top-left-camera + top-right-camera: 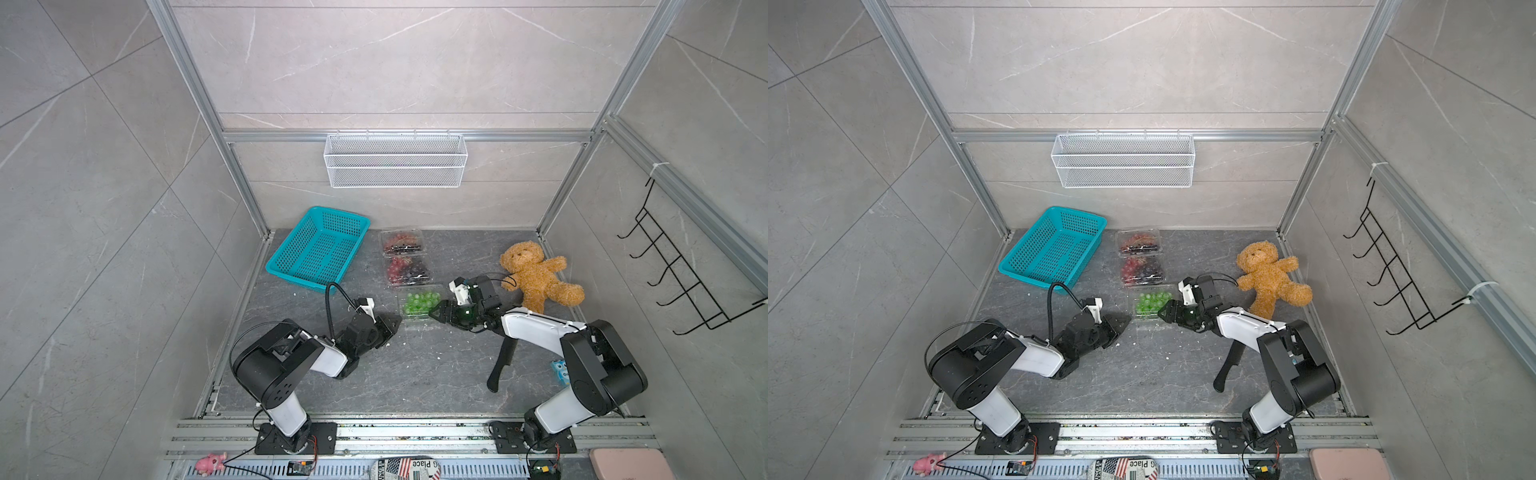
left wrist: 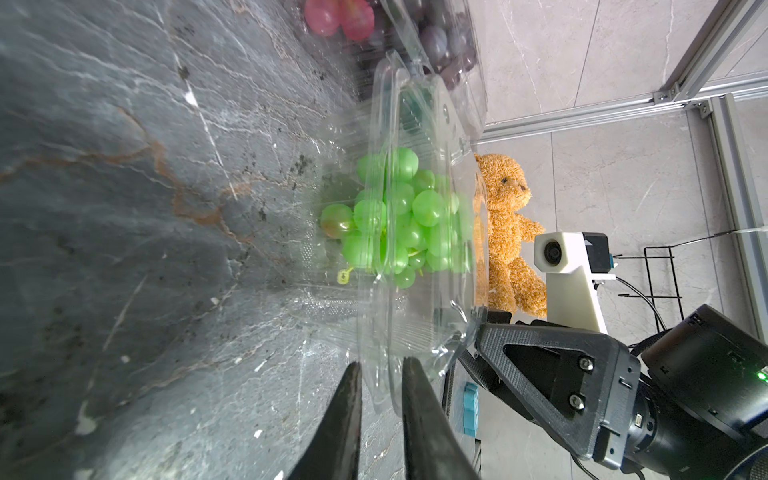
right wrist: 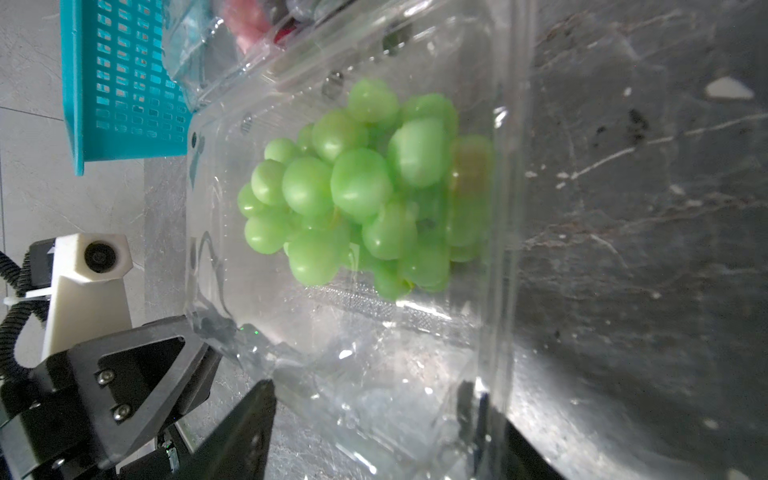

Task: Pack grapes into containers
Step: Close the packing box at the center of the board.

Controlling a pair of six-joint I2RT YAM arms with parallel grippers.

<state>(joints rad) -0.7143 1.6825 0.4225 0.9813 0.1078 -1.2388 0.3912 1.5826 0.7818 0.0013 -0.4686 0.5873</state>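
Where the two arms rise from the near rail, each folds low and reaches inward, so that the grippers face one another across the near box (image 1: 415, 323). The left gripper (image 1: 395, 322) lies almost on the table (image 1: 415, 374) at the box's near left corner. In its wrist view the fingers (image 2: 347, 415) stand close together with the clear rim between them, though whether they pinch it I cannot tell. The right gripper (image 1: 437, 312) meets the opposite end, jaws spread wide astride the box, one finger touching the lid's corner. Whether it clamps cannot be told either.

Inside, under the clear lid, lie the green grapes (image 1: 420, 301), one bunch of glossy round berries, gathered in the far half of the box. Beyond it, touching in a row, the mid box (image 1: 428, 272) and the far box (image 1: 420, 237) sit lidded, each with red and dark grapes (image 1: 399, 268).
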